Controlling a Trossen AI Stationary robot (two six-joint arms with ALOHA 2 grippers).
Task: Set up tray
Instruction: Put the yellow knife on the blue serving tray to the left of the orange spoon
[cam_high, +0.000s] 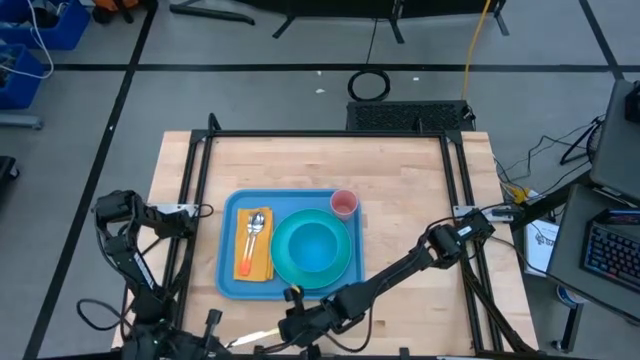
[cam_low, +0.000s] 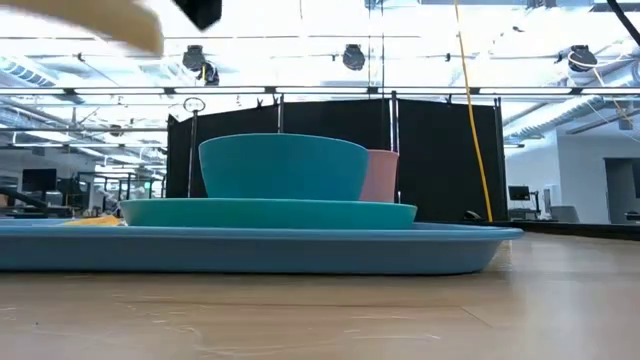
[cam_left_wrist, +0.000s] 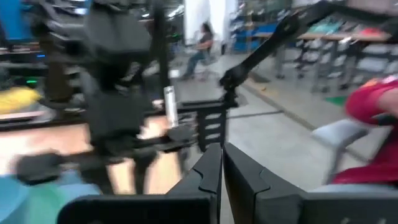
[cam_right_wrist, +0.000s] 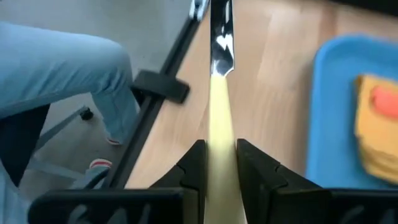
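While the right gripper (cam_right_wrist: 219, 163) is clamping a pale-handled knife (cam_right_wrist: 220, 93) between its fingers, the blade is pointing ahead of it over the wooden table (cam_high: 400, 190). Just beside that pincer, the tray (cam_high: 229, 250) is carrying a teal plate (cam_high: 345, 268), bowl (cam_high: 313, 247), pink cup (cam_high: 344, 204), orange napkin (cam_high: 254, 262) and spoon (cam_high: 255, 226). Off the table's front edge, the left gripper (cam_left_wrist: 219, 177) is sitting with its fingers nearly together, holding nothing.

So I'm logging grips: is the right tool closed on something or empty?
Closed on something: in the right wrist view the right tool clamps the pale yellow handle of a knife, its metal blade pointing ahead over the table.
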